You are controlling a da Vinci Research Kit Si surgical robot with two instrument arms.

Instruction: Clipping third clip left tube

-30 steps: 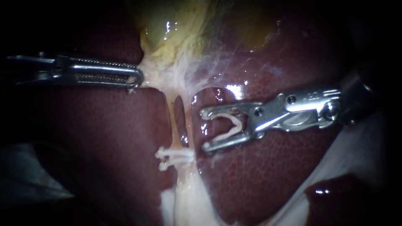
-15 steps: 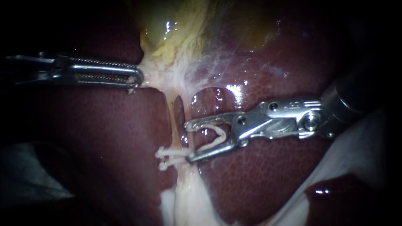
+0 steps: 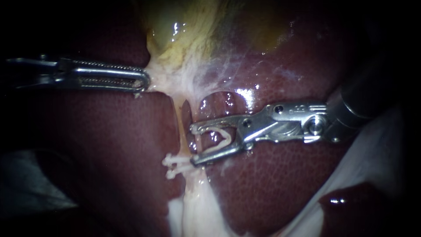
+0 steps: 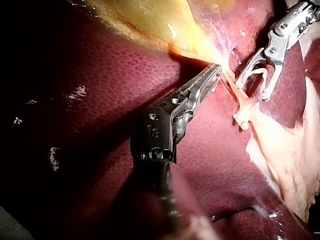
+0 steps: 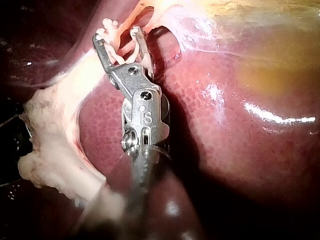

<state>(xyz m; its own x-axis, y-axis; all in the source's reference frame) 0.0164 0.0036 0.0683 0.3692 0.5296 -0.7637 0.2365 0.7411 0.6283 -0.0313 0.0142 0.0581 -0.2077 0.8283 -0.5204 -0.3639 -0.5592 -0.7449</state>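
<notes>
Two white clips (image 3: 177, 166) already cross the left tube (image 3: 180, 125) low down, where it runs over the liver (image 3: 272, 184). Just beside the tube, a little above them, the right tool (image 3: 193, 145) has its jaws spread wide with an open clip (image 3: 221, 139) seated between them, one leg against each jaw. At the tube's upper end, near the gallbladder (image 3: 175, 39), the left tool (image 3: 142, 82) is clamped on pale tissue (image 3: 164, 80).
</notes>
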